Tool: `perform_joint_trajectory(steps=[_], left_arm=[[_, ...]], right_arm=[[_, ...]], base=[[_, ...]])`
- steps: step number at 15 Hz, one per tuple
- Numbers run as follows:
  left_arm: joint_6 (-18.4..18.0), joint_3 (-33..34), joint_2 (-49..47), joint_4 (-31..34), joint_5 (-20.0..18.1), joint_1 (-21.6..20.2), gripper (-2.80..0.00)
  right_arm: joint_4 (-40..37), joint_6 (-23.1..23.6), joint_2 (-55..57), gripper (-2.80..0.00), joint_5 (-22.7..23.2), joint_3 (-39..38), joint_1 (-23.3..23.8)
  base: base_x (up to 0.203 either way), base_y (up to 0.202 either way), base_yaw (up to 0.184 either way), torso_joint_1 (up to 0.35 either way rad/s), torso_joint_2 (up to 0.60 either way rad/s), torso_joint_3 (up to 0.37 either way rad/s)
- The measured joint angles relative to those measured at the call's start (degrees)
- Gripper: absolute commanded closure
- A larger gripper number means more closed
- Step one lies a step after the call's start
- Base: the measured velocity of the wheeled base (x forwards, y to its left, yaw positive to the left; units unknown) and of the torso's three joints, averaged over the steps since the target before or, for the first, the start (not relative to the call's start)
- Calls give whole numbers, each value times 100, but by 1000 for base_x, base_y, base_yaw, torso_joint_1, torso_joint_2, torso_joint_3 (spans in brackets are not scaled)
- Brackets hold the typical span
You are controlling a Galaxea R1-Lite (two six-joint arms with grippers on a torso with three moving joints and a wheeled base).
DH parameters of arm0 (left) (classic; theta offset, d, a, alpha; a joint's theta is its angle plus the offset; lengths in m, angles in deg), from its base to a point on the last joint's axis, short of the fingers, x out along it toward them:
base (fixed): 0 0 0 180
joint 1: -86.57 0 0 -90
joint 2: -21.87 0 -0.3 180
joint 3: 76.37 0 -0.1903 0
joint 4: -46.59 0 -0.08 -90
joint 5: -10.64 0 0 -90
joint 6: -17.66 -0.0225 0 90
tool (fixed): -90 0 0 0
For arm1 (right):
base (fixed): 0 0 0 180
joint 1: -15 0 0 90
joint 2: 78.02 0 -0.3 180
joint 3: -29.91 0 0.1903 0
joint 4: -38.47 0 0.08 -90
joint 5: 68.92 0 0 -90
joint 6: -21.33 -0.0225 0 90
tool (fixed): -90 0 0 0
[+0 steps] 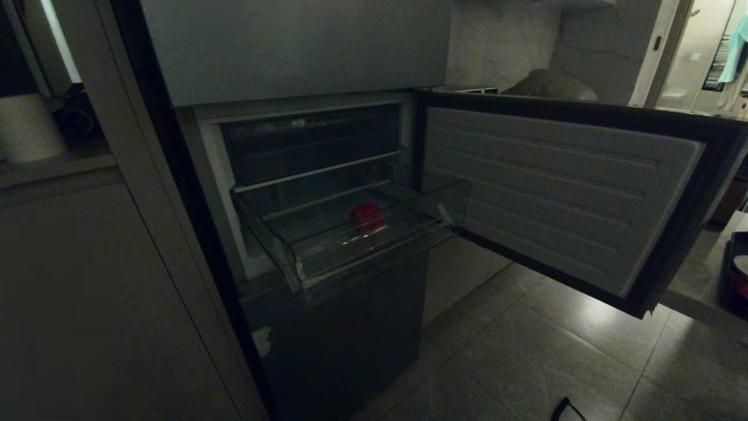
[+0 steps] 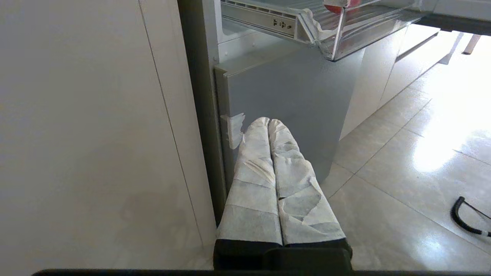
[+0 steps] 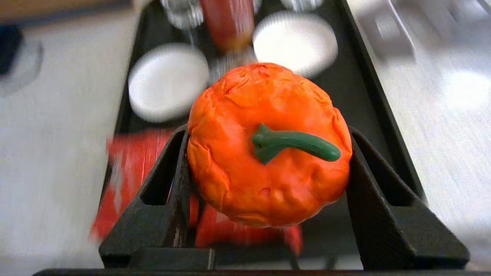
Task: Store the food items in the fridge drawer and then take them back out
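One red food item (image 1: 367, 217) lies in the clear fridge drawer (image 1: 374, 256), which is pulled out of the dark fridge (image 1: 333, 333). A second food item (image 3: 245, 180), orange-red and wrinkled with a green stem, sits between the black fingers (image 3: 168, 168) of my right gripper (image 3: 268, 134), which is shut on it above a black tray; this gripper is outside the head view. My left gripper (image 2: 268, 122), wrapped in white, is shut and empty, low beside the fridge's bottom panel. The left wrist view shows the drawer (image 2: 345, 42) at its top edge, with the red item (image 2: 337, 4) in it.
The middle fridge door (image 1: 555, 193) stands swung open to the right over the tiled floor. The black tray (image 3: 360, 88) holds white round lids (image 3: 167, 82) and red packets (image 3: 130, 165). It sits on a counter at the right edge (image 1: 735, 275). Pale cabinets flank the fridge on the left.
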Motion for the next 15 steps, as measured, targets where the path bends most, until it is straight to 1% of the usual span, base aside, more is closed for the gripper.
perform_joint_trajectory(steps=[2,3,6,9,12,15], left_arm=[[-2,0,0,0,0,5,0],[-2,0,0,0,0,5,0],[0,0,0,0,0,5,0],[-1,0,0,0,0,2,0],[0,0,0,0,0,2,0],[-2,0,0,0,0,2,0]], right_arm=[[487,-22,535,0,375,326,147],[631,-69,815,0,475,557,207],[830,-304,1619,0,845,1395,351],[855,-378,2346,0,954,2149,521],[880,-510,2997,0,1020,2704,692],[907,-649,3405,0,1306,3042,768]], base=[[0,0,0,0,0,0],[0,0,0,0,0,0],[0,0,0,0,0,0],[0,0,0,0,0,0],[0,0,0,0,0,0],[0,0,0,0,0,0]])
